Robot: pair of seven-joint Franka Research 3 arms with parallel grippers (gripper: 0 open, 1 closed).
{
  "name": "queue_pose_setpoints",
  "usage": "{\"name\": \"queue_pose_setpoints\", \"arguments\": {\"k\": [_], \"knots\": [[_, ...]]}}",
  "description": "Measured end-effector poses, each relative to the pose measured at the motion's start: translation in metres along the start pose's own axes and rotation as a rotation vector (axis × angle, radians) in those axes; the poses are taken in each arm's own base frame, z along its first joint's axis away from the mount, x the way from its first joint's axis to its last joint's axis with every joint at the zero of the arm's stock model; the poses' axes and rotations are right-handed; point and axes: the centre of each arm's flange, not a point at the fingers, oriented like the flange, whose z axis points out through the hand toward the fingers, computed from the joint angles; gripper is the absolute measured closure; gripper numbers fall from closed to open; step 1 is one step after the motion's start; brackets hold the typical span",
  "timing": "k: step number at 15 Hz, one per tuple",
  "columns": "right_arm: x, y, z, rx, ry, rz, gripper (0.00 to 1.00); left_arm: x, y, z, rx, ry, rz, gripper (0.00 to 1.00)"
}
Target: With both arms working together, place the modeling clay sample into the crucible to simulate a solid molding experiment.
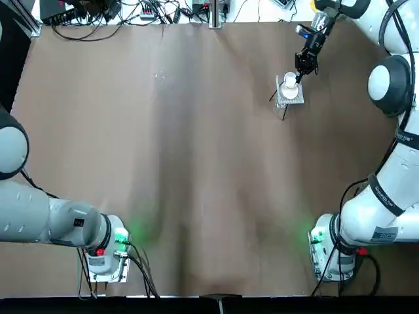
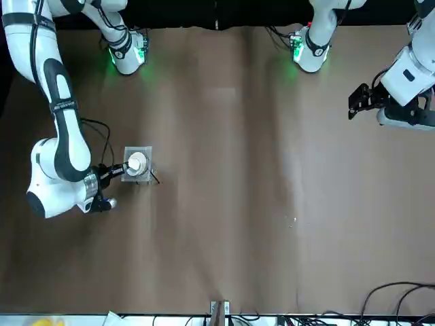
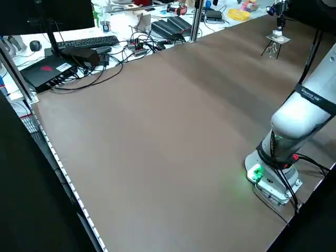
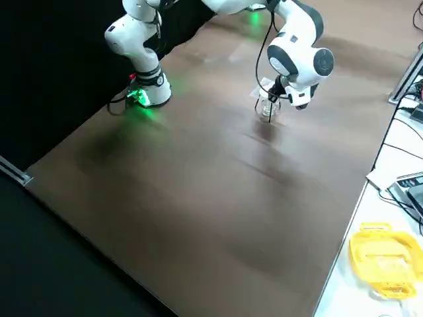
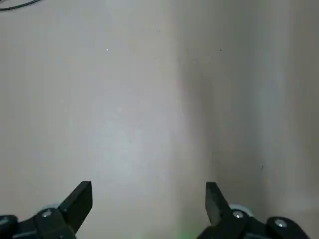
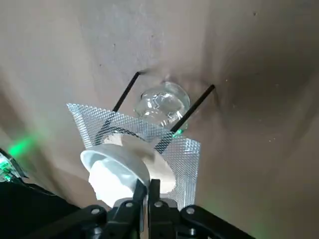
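Brown bench (image 1: pixel 196 163): crucible (image 1: pixel 289 83) on mesh stand (image 1: pixel 291 97) at 1 o'clock, right claw (image 6: pixel 147 191) pinching its rim; left claw (image 5: pixel 148 199) spread, idle; cables (image 1: pixel 111 16) along the far edge.

A square grey mesh stand (image 6: pixel 182 152) on thin dark wire legs sits on the brown table (image 1: pixel 196 183), with a small clear glass vessel (image 6: pixel 162 103) beneath it. Beyond the table edge lie a keyboard (image 3: pixel 86 42), cables (image 3: pixel 113 65) and a yellow object (image 4: pixel 383 257).
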Motion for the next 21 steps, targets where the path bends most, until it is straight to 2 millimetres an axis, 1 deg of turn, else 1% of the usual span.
{"name": "queue_pose_setpoints", "arguments": {"k": [3,6,9,12,13,15,16,17,21], "knots": [[0.000,-0.001,0.001,-0.001,0.000,-0.001,0.95,-0.001,-0.004,-0.005,0.000,0.001,-0.004,0.00],[0.001,-0.001,0.003,-0.001,-0.004,-0.002,0.95,-0.006,-0.001,-0.011,-0.001,-0.022,0.012,0.00],[0.002,0.000,0.005,-0.006,-0.009,-0.001,0.95,-0.006,0.006,-0.010,-0.001,-0.028,0.026,0.00],[0.003,0.001,0.008,-0.009,-0.014,0.000,0.94,-0.005,0.003,-0.007,-0.001,-0.035,0.020,0.00],[0.003,0.001,0.009,-0.009,-0.016,0.000,0.90,-0.005,0.003,-0.007,-0.001,-0.038,0.020,0.00],[0.003,0.001,0.009,-0.009,-0.017,0.000,0.87,-0.006,0.003,-0.006,-0.001,-0.044,0.020,0.00],[0.003,0.001,0.009,-0.010,-0.017,0.000,0.81,-0.006,0.003,-0.006,-0.001,-0.046,0.020,0.00],[0.003,0.001,0.009,-0.010,-0.017,0.000,0.66,-0.006,0.003,-0.006,-0.001,-0.046,0.020,0.00],[0.003,0.001,0.009,-0.010,-0.016,0.000,0.65,-0.006,0.003,-0.006,-0.001,-0.046,0.020,0.00]]}}
